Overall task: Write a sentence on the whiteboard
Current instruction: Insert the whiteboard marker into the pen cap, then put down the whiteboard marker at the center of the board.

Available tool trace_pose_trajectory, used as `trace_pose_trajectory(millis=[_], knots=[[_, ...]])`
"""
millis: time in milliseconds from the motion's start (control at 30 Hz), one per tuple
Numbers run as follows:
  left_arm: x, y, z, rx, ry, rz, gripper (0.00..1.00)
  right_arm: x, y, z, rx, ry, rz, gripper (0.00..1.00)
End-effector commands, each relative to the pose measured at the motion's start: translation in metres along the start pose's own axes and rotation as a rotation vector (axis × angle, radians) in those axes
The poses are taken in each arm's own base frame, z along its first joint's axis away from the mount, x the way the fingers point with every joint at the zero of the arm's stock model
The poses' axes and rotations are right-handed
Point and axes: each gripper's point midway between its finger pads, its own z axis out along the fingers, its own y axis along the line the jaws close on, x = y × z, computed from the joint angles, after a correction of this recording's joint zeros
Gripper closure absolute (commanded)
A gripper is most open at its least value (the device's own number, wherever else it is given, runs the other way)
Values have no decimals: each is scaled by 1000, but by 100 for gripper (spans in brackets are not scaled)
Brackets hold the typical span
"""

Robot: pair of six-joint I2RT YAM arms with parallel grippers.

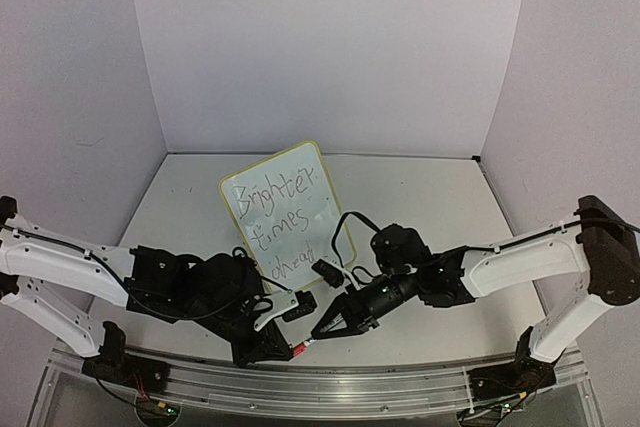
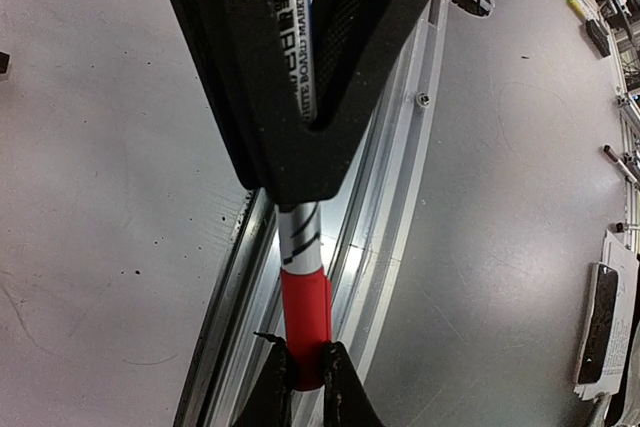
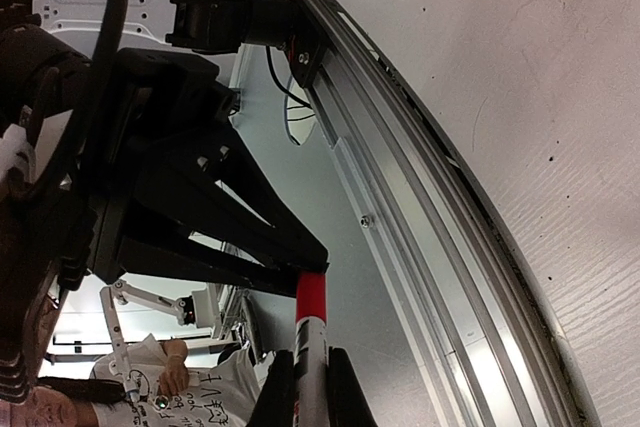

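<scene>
Whiteboard is filled in, and just in front of it the marker is pinched by right fingers, red cap by left fingers, so it could get dropped if pushed crooked.

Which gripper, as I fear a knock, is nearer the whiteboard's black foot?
Right. The right gripper is in front of the black foot; the left gripper is farther, leftward.

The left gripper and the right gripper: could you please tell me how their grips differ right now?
The left gripper pinches the red cap; the right gripper clamps the white barrel. The left gripper reaches in from the left, the right gripper from the right. Both are shut on one marker, facing each other.
</scene>
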Motion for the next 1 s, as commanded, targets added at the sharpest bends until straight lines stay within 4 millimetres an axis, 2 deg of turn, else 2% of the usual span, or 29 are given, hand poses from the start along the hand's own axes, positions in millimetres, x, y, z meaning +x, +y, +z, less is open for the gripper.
trace_pose_trajectory(millis=[0, 133, 233, 267, 433, 567, 700, 767, 867, 967], knots=[[-137, -21, -47, -19, -464, 126, 100, 14, 34, 19, -97, 81, -77, 100], [-136, -20, -43, -19, -448, 129, 100, 10, 33, 16, -79, 45, -85, 100], [-121, -10, -39, -56, -405, 92, 98, -3, 26, 4, -14, -51, -88, 100], [-114, -4, -38, -75, -392, 68, 94, -9, 21, -5, 11, -90, -83, 100], [-70, 42, -48, -208, -346, -109, 62, -35, -17, -70, 209, -294, -17, 100], [-35, 81, -59, -314, -323, -278, 45, -38, -60, -126, 495, -402, 73, 100], [-10, 116, -76, -400, -331, -438, 39, -41, -102, -181, 619, -559, 233, 100], [0, 130, -84, -446, -334, -495, 35, -43, -117, -201, 652, -616, 276, 100], [14, 149, -93, -496, -336, -575, 34, -54, -130, -227, 714, -698, 286, 100], [33, 174, -97, -525, -330, -680, 33, -82, -129, -254, 740, -843, 246, 100]])
